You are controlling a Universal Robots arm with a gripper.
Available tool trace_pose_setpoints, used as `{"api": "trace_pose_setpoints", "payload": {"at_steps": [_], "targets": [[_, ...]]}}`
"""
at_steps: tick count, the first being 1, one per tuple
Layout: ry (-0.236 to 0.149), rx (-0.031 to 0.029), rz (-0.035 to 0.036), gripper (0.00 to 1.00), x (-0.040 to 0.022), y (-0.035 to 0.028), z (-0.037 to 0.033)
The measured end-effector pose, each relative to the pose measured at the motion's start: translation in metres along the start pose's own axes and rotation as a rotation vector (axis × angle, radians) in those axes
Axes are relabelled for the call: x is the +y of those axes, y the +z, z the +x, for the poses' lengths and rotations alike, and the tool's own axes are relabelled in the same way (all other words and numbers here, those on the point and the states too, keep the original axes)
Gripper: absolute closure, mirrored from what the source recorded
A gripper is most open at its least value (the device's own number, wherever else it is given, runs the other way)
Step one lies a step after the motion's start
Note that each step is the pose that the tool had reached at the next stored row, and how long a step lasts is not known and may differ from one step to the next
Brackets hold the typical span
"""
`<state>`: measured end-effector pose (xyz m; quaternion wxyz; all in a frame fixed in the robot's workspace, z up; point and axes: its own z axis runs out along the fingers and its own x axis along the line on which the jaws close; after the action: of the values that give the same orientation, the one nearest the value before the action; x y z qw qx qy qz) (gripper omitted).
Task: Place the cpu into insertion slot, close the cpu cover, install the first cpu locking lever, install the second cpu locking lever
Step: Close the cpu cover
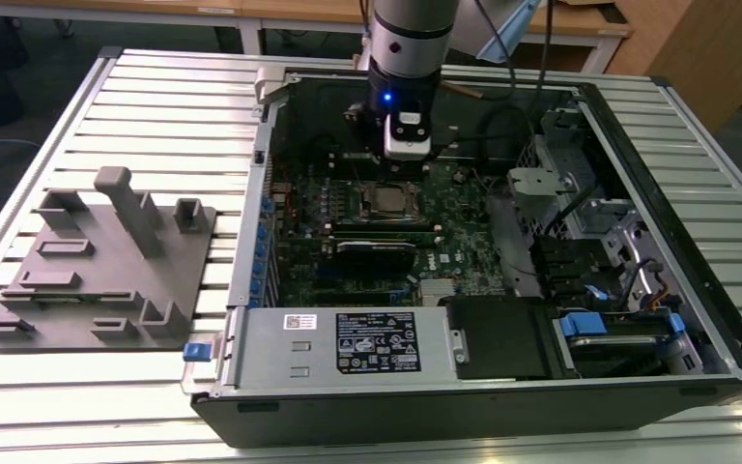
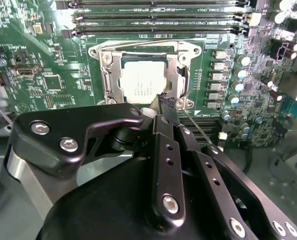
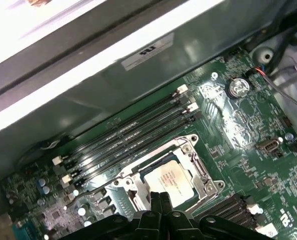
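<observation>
The cpu (image 2: 142,82) lies flat in the insertion slot (image 2: 106,80) on the green motherboard, its silver top showing through the window of the cpu cover (image 2: 181,75), which lies down over it. My gripper (image 2: 167,104) is shut, its black fingertips pressed together just at the socket's near edge, by the cover's rim. A thin wire locking lever (image 2: 196,127) slants away from the socket beside the fingers. Another lever (image 2: 138,42) runs along the socket's far edge. In the first wrist view the cpu (image 3: 171,179) sits right beyond the gripper (image 3: 160,197). The exterior view shows the gripper (image 1: 404,159) over the socket (image 1: 389,198).
Long black memory slots (image 2: 158,15) run beside the socket. The open computer case (image 1: 629,145) walls in the board, with a power supply (image 1: 345,343) and drive bays (image 1: 603,329) at the front. A grey fixture block (image 1: 100,271) stands on the slatted table at the exterior view's left.
</observation>
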<state>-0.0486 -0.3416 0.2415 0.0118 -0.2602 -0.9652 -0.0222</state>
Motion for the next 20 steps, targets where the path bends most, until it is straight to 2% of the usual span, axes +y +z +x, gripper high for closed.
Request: {"api": "trace_pose_setpoints", "payload": {"at_steps": [10,20], "targets": [[-0.007,0.0003,0.0002,0.89,0.0000,0.0000,0.0000],[-0.071,0.0026,0.0025,0.89,0.0000,0.0003,0.0000]]}}
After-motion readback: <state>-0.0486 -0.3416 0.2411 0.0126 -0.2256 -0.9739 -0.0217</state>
